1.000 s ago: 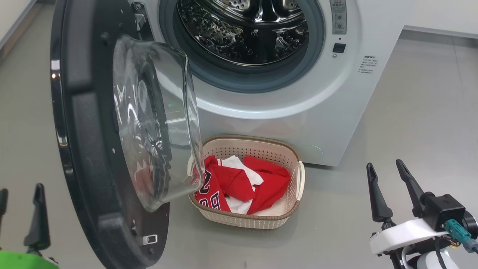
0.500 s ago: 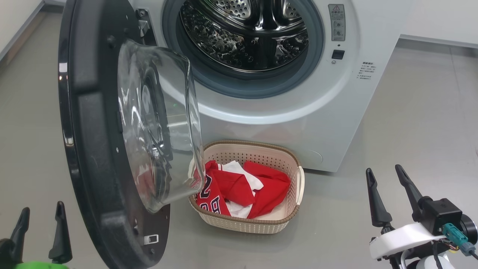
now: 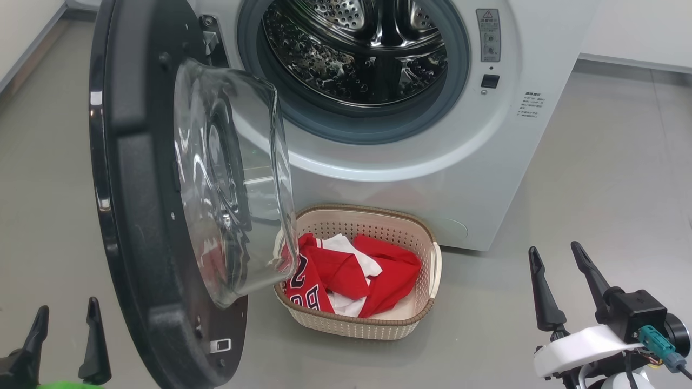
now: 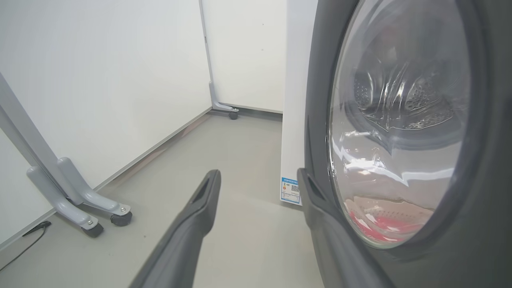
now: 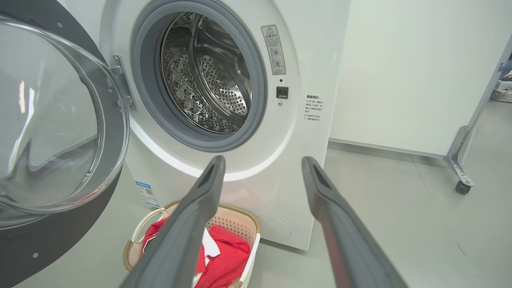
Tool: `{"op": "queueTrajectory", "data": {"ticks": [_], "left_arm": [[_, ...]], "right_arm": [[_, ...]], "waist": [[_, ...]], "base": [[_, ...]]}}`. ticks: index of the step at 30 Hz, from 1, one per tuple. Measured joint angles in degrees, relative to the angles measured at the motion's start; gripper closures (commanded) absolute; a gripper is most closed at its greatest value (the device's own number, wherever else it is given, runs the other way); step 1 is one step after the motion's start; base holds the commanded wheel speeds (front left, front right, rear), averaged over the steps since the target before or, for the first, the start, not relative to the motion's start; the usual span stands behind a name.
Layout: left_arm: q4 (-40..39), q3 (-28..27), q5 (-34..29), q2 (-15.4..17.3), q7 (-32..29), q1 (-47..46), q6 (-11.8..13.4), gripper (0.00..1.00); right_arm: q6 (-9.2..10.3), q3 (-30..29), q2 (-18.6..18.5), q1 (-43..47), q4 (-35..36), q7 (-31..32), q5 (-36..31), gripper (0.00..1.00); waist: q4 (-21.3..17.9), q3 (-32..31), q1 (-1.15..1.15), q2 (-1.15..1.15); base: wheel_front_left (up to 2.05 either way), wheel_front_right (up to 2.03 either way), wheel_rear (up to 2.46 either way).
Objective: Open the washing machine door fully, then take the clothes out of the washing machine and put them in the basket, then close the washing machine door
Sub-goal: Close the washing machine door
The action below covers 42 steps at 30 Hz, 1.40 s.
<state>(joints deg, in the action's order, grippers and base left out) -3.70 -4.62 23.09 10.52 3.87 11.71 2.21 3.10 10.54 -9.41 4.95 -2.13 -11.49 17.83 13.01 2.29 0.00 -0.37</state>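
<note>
Head view first: the large round glossy black door [image 3: 135,216] with its clear bulging glass bowl is seen swung wide on the left of the big white front-loading washing machine [image 3: 432,178]. The perforated shiny steel drum [image 3: 357,48] is exposed inside the grey gasket. Just in front of the machine, the small cream perforated plastic basket [image 3: 378,327] with a brown woven-look rim is set on the grey floor [image 3: 594,162]. The bright red and white clothes [image 3: 351,270] are piled in it, with dark white-edged numerals turned up at the pile's left. The basket's left end is covered by the glass bowl.

The left gripper [image 3: 67,307] is held low outside the door with its fingers spread apart and nothing between them. The right gripper [image 3: 554,247] is held over bare floor, well to the right of the basket, also spread and holding nothing.

The left wrist view gives the door's outer face: drum and red cloth are glimpsed through the glass, and a small blue sticker [image 4: 291,191] is picked out low on the machine. One finger lies just beside the door's rim; whether it touches cannot be told. The right wrist view gives the door's hinge [image 5: 122,82] and a warning label [image 5: 273,49] beside the opening.
</note>
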Motion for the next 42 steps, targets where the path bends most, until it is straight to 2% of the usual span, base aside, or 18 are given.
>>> {"op": "queueTrajectory", "data": {"ticks": [7,8,9,10,23,28,32,35,38,42], "left_arm": [[0.55,0.26,-0.18,-0.43,0.49,-0.1,0.51,0.0],[0.64,0.29,-0.18,-0.43,0.51,-0.12,0.51,0.53],[0.73,0.31,-0.2,-0.43,0.52,-0.15,0.52,0.7],[0.79,0.33,-0.31,-0.43,0.57,-0.17,0.52,1.0],[1.07,-0.08,-0.53,-0.7,1.77,-0.36,1.07,1.0],[-0.57,-1.78,2.31,-2.03,2.8,-1.82,1.04,1.0],[-2.74,-3.66,6.49,-2.72,3.33,-3.77,0.24,1.0],[-4.19,-5.22,12.0,-4.27,3.45,-5.16,-1.29,1.0],[-5.6,-6.58,18.5,-5.94,3.41,-6.26,-3.21,1.0],[-7.99,-8.06,30.21,-7.48,2.11,-8.21,-6.84,1.0]], "right_arm": [[0.0,0.08,0.21,0.01,0.01,0.0,0.01,0.0],[0.0,0.12,0.25,0.01,0.01,0.0,0.01,0.0],[0.0,0.15,0.3,0.01,0.01,0.0,0.01,0.0],[0.0,0.16,0.32,0.01,0.02,0.0,0.01,0.0],[0.0,0.33,0.33,0.01,0.23,0.0,0.01,0.0],[0.01,0.29,0.33,0.01,0.36,0.0,0.02,0.0],[0.02,0.15,0.32,0.01,0.54,0.0,0.03,0.0],[0.09,-0.01,0.32,0.03,0.55,0.0,0.05,0.0],[0.1,-0.08,0.32,0.17,0.56,0.0,0.16,0.0],[0.1,-0.03,0.32,0.21,0.6,0.0,0.19,0.0]], "waist": [[0.21,-0.15,0.0,0.0],[0.22,-0.17,0.0,0.0],[0.23,-0.19,0.0,0.0],[0.24,-0.2,0.0,0.0],[0.16,0.02,0.0,0.0],[0.2,0.21,0.0,0.0],[0.37,0.31,0.0,0.0],[0.6,0.2,0.0,0.0],[0.91,0.05,0.0,0.0],[1.18,-0.12,0.0,0.0]], "base": [[0.0,0.0,0.0],[0.0,0.0,0.0],[0.0,0.0,0.0],[0.0,0.0,0.0],[0.0,0.0,0.0],[0.0,0.0,0.0],[0.0,0.0,0.0],[0.0,0.0,0.0],[0.0,0.0,0.0],[0.0,0.0,0.0]]}}
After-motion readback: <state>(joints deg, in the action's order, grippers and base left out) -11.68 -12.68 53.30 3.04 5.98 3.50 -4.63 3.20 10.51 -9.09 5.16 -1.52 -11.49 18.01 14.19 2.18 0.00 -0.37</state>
